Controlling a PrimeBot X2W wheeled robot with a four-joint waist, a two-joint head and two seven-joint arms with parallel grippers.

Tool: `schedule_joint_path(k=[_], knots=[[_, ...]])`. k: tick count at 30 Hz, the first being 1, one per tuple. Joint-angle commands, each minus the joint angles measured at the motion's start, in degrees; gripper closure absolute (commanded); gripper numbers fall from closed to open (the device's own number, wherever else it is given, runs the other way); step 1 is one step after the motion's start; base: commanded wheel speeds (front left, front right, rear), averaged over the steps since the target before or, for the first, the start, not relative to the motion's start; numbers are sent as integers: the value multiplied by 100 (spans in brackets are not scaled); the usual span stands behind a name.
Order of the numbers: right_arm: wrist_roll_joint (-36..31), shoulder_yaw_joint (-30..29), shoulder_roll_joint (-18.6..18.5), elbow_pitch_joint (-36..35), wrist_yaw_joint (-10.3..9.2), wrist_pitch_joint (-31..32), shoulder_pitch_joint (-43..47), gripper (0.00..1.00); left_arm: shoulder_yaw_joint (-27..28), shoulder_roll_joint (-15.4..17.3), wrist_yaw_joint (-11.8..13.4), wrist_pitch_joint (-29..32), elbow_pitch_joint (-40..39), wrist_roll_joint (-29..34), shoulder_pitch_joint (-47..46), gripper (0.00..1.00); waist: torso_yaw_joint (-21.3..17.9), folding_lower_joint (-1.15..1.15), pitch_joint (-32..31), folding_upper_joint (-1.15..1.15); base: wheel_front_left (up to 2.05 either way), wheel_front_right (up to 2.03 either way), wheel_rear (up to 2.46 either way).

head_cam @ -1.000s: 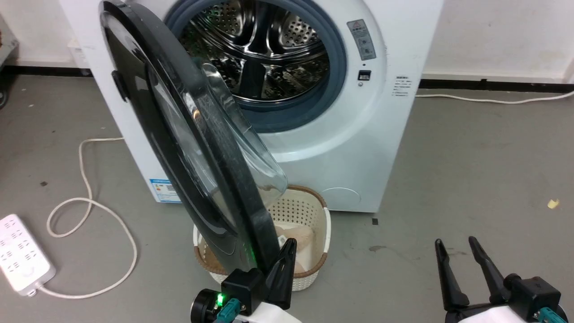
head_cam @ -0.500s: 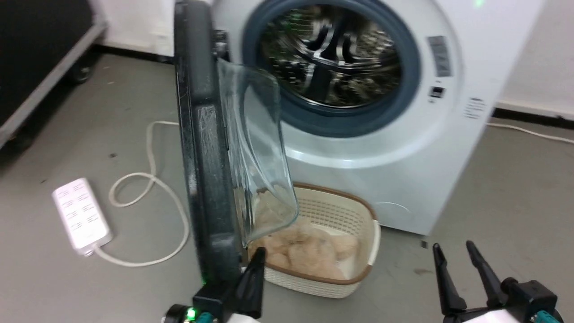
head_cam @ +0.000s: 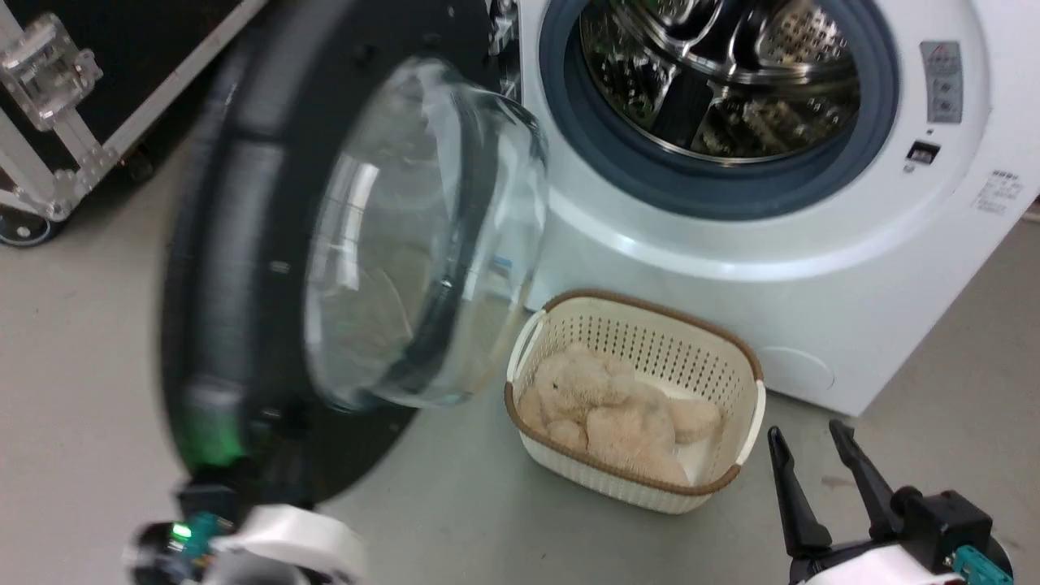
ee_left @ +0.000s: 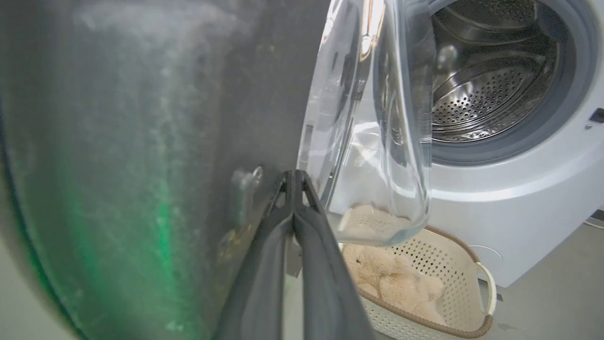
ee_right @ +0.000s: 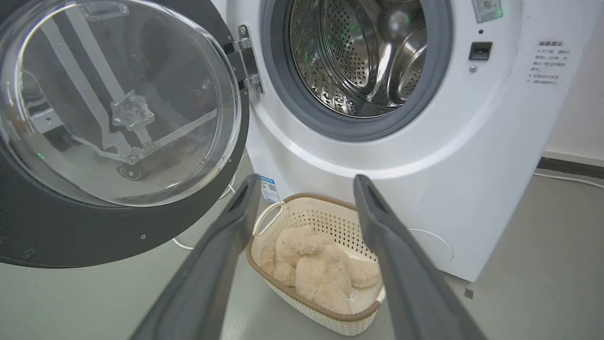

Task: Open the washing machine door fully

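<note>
The washing machine door (head_cam: 219,244) stands swung wide to the left, its inner face and bulging glass bowl (head_cam: 422,236) turned towards me and blurred. My left arm's pale wrist (head_cam: 268,536) sits below the door's lower rim. In the left wrist view my left gripper (ee_left: 293,175) is shut with nothing in it, its tips against the door's (ee_left: 141,141) dark inner face beside the glass. The white washing machine (head_cam: 731,268) shows its steel drum (head_cam: 731,73) and metal hinge (ee_right: 247,56). My right gripper (head_cam: 804,439) hangs open at the lower right, apart from everything.
A cream basket (head_cam: 650,349) holding a beige plush toy (head_cam: 617,406) stands on the grey floor before the machine, just right of the door. A black flight case with metal edges (head_cam: 81,81) and a caster (head_cam: 20,227) is at the upper left.
The door has swung further open to the left, from edge-on to showing its inner face. My left gripper went left with it. The head camera also shifted; the right gripper stayed open.
</note>
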Motion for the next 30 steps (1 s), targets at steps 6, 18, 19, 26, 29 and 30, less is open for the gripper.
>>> schedule_joint_path(k=[6,18,19,26,29,30], knots=[[-157,9,8,-170,3,122,-190,0,659,579,-49,147,283,-333,-500,100,-156,0,384,0,0,0,0],[-190,-82,-175,-436,3,284,-331,0,1625,1364,-232,124,1446,-864,-1636,100,-484,0,916,0,0,0,0],[-183,-84,-177,-433,3,283,-336,0,1661,1394,-247,101,1531,-877,-1674,100,-504,0,912,0,0,0,0],[-159,-195,-148,-387,3,198,-311,0,1691,1428,-341,-69,1664,-734,-1572,100,-587,0,660,0,0,0,0],[-68,-399,-104,-322,3,154,-297,0,1608,1329,-372,-104,1432,-597,-1393,100,-600,0,453,0,0,0,0],[-61,-447,-97,-305,3,128,-294,0,1559,1282,-370,-110,1313,-532,-1325,100,-605,0,367,0,0,0,0]])
